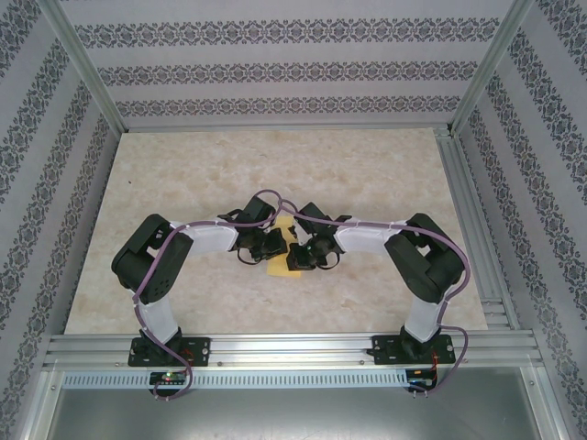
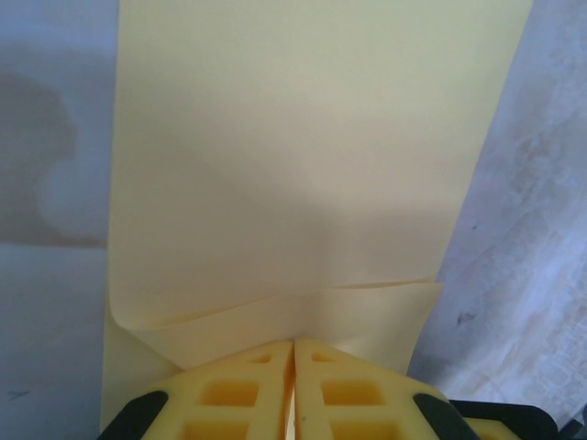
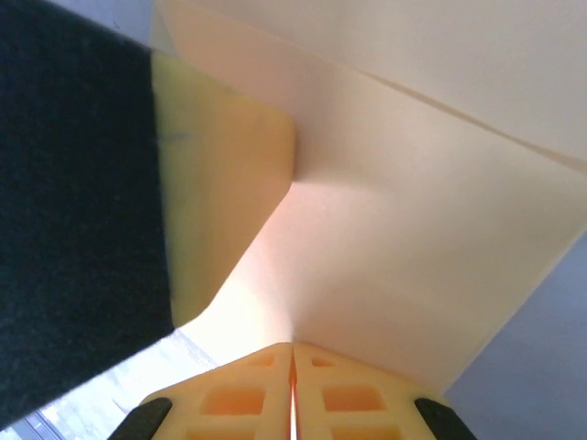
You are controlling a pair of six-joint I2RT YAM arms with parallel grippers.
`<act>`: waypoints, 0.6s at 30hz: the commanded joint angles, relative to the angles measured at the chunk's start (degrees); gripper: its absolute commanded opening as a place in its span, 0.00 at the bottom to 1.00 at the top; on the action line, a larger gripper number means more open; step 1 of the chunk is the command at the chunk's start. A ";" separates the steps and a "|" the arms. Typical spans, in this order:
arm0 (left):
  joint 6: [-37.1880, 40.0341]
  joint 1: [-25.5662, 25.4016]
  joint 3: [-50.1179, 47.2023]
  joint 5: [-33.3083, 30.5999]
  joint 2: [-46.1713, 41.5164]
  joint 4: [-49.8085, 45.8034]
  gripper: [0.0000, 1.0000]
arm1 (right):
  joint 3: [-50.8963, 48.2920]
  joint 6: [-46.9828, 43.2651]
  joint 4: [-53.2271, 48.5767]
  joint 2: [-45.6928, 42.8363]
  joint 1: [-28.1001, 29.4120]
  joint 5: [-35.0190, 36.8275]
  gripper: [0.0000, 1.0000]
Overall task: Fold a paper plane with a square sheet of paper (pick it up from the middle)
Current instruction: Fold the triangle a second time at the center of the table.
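Two robot arms (image 1: 156, 266) reach inward from the near edge of a pale marbled table (image 1: 275, 156). At its middle, the left hand (image 2: 293, 353) and right hand (image 3: 293, 353) face each other. Each is pinched closed on the yellow square sheet of paper (image 2: 303, 165), which is doubled over just beyond the left hand.

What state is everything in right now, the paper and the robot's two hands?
square sheet of paper, partly folded over on itself, gripped by both hands.
left hand, shut, pinching the paper.
right hand, shut, pinching the paper.
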 commanded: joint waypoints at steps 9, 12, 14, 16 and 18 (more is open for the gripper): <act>0.00 -0.44 -2.27 -2.36 3.68 -2.75 0.11 | -5.64 0.31 -2.97 -7.84 -2.15 -1.56 0.10; -0.17 -0.44 -2.30 -2.15 3.54 -2.47 0.11 | -4.08 1.61 0.08 -7.77 -2.12 -2.78 0.11; -0.28 -0.45 -2.21 -2.00 3.59 -2.43 0.11 | -3.05 2.03 0.93 -6.95 -1.90 -2.68 0.11; -0.17 -0.44 -2.10 -2.08 3.46 -2.53 0.11 | -2.22 2.00 1.24 -5.73 -1.94 -2.60 0.11; -0.08 -0.44 -1.99 -2.07 3.45 -2.70 0.11 | -1.72 1.91 1.31 -4.62 -1.82 -2.66 0.11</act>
